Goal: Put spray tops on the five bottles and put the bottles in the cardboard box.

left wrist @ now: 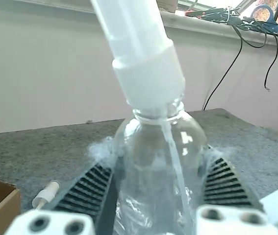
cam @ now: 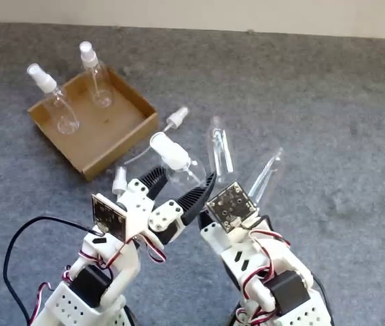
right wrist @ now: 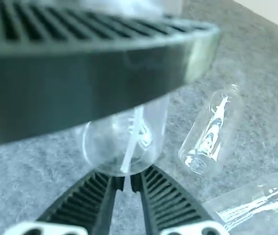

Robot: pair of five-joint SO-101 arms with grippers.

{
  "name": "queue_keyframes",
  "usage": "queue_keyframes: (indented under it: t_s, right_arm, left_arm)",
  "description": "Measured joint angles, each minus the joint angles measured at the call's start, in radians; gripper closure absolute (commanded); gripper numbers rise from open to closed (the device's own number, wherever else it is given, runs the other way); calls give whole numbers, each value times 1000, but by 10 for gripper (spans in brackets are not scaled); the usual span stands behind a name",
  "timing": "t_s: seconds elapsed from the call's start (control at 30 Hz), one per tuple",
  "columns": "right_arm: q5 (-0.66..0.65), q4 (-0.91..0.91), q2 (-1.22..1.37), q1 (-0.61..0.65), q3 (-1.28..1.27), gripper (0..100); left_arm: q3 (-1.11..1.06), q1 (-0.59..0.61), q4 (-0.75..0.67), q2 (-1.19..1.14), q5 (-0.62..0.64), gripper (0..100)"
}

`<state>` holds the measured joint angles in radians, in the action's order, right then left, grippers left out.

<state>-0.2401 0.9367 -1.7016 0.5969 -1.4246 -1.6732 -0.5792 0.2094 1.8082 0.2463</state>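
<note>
Capping bottle three, we reckon; left hand (left wrist: 158,169) grips the bottle (left wrist: 151,142), top (left wrist: 146,73) looks crooked, not fully seated; right hand (right wrist: 127,182) clenched empty; next it needs its top straightened, then carrying to the box (cam: 121,148).

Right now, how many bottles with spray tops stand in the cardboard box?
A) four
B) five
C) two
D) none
C: one capped bottle and a second capped bottle stand upright inside the cardboard box.

high: overhead, looking down at table (cam: 328,102) | wrists: close behind left claw (left wrist: 158,164), right claw (right wrist: 127,178) | shared: held bottle (left wrist: 153,142)
</note>
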Motion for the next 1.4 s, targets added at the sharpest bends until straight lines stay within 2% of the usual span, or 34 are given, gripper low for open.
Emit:
queue_keyframes:
  t_s: [0.23, 0.37, 0.63, 0.77, 0.97, 1.2, 1.4]
  right_arm:
    - [0, -18, 0, -25, -21, 993]
    - [0, -18, 0, -23, -21, 993]
    - [2, -18, 0, 160, -21, 993]
    - [2, -18, 0, 199, -21, 993]
    - [2, -17, -11, 198, -21, 993]
    - [2, 41, -120, 198, -21, 993]
    - [2, 41, -120, 98, -21, 992]
  left_arm:
    - [0, -2, 0, 2, 2, 938]
    - [0, 44, 0, 2, -18, 938]
    - [0, 64, -77, 2, -17, 938]
    - [0, 68, -84, 2, -17, 938]
    - [0, -6, -84, 2, -17, 938]
    - [0, -5, -81, 2, -17, 938]
    - [0, -34, -75, 2, -18, 938]
